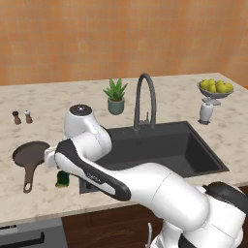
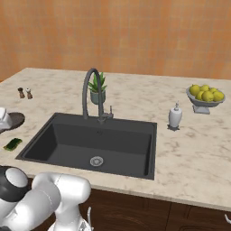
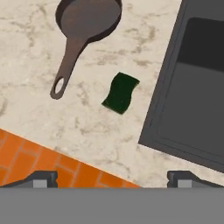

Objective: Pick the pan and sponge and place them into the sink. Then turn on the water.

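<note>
Two dark fingertips (image 3: 40, 178) of the gripper (image 3: 112, 178) stand wide apart, holding nothing, above the mottled beige marble counter (image 3: 35, 113). Beneath lies the small rectangular sponge (image 3: 120, 92), wavy-edged, dark green face up, between the round dark brown cast-iron pan (image 3: 87, 19) with its looped handle and the matte black rectangular sink (image 3: 192, 109). From the right base camera the sink's round metal drain (image 2: 96, 161) and arched dark faucet (image 2: 92, 92) show; the left base camera has the arm covering part of the sponge.
</note>
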Robot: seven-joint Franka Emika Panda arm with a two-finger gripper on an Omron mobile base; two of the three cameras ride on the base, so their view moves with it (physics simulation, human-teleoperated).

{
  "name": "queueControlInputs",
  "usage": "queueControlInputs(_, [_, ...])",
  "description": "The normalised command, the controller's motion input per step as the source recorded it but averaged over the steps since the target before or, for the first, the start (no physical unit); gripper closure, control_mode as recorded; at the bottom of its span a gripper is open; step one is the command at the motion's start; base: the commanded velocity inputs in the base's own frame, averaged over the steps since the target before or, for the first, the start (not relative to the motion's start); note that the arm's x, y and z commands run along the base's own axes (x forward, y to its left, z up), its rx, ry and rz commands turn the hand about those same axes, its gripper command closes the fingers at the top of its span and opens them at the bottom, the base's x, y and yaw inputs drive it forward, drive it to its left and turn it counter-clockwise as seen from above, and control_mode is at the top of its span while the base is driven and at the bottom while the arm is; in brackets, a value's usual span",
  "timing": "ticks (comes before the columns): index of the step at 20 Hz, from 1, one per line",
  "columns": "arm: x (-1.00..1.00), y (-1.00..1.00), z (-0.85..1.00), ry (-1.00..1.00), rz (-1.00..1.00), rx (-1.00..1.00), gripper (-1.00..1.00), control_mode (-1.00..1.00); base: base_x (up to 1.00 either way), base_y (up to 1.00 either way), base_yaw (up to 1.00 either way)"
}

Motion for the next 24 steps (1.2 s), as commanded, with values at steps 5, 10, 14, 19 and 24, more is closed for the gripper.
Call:
queueControlInputs(5, [0.07,0.55,-0.28,0.00,0.00,0.00,-1.00,-1.00,0.00,0.00,0.00])
queueControlInputs(10, [0.00,0.54,-0.24,0.00,-0.01,0.00,-1.00,-1.00,0.00,0.00,0.00])
queueControlInputs(14, [0.00,0.48,-0.24,0.00,-0.07,0.00,-1.00,-1.00,0.00,0.00,0.00])
queueControlInputs(19, [0.01,0.31,-0.06,0.00,-0.07,0.00,-1.00,-1.00,0.00,0.00,0.00])
queueControlInputs(24, [0.17,0.18,-0.14,0.00,-0.06,0.00,-1.00,-1.00,0.00,0.00,0.00])
